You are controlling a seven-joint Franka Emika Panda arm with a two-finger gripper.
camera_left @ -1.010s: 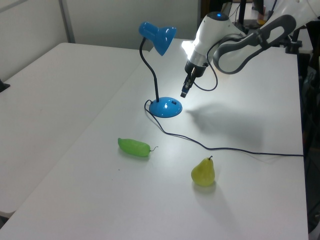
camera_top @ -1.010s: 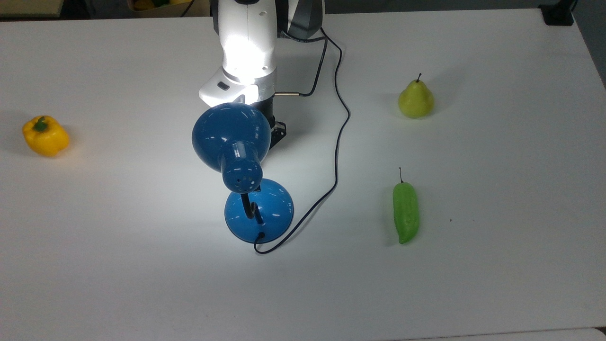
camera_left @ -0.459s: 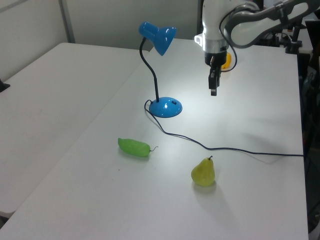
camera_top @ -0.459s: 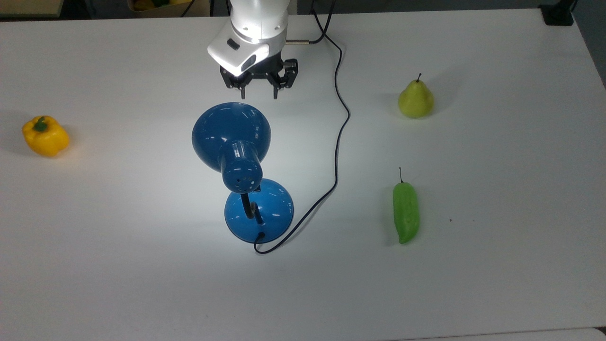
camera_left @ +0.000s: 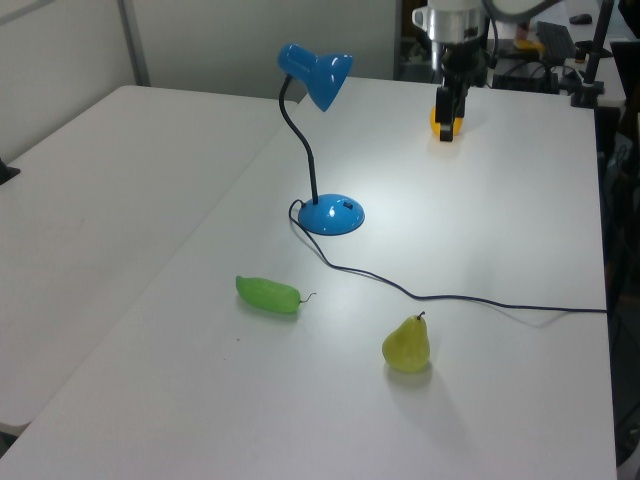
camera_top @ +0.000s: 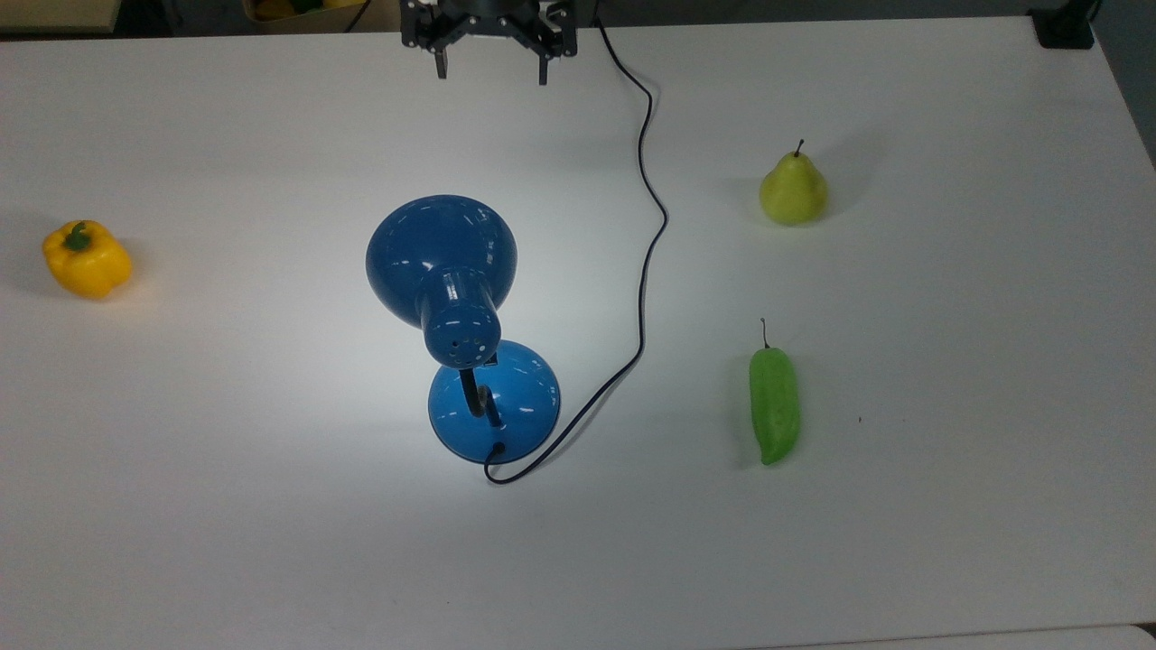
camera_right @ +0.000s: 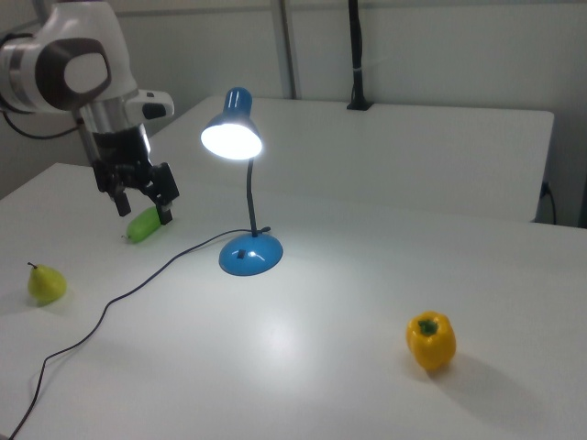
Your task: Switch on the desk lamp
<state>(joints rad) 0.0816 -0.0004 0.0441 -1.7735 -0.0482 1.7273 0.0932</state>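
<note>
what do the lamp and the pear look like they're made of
The desk lamp looks like glossy blue painted metal: sharp highlights on its shade and base, on a black flexible neck. The pear looks like plastic, with a smooth, even yellow-green sheen, though real fruit cannot be ruled out.

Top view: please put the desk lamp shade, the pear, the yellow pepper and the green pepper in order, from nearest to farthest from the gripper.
From the gripper, at the top view's top edge:
1. The desk lamp shade, just below it.
2. The pear, at the top view's right.
3. The yellow pepper, at the top view's far left.
4. The green pepper, at the top view's lower right; nearly as far as the yellow pepper, so these two are close.
</note>
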